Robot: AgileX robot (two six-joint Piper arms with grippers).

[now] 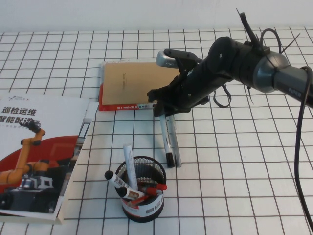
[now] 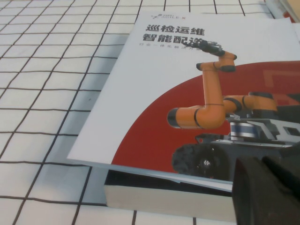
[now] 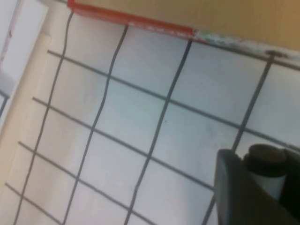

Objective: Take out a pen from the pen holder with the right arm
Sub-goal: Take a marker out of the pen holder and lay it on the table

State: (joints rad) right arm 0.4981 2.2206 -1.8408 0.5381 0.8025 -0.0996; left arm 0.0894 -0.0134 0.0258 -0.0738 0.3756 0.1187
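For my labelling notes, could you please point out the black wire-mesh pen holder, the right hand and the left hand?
Black wire-mesh pen holder (image 1: 150,205): high view, lower front wall.
Right hand (image 1: 165,111): high view, between fingertips gripping the grey marker pen (image 1: 167,139).
Left hand (image 2: 265,187): left wrist view, its dark tip, over the white-and-red book (image 2: 140,93).

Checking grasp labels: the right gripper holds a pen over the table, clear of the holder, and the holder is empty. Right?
No: the holder is not empty; the high view shows several pens in it. The rest stands: the right gripper holds a pen over the table, clear of the holder. The left gripper hovers by the book.
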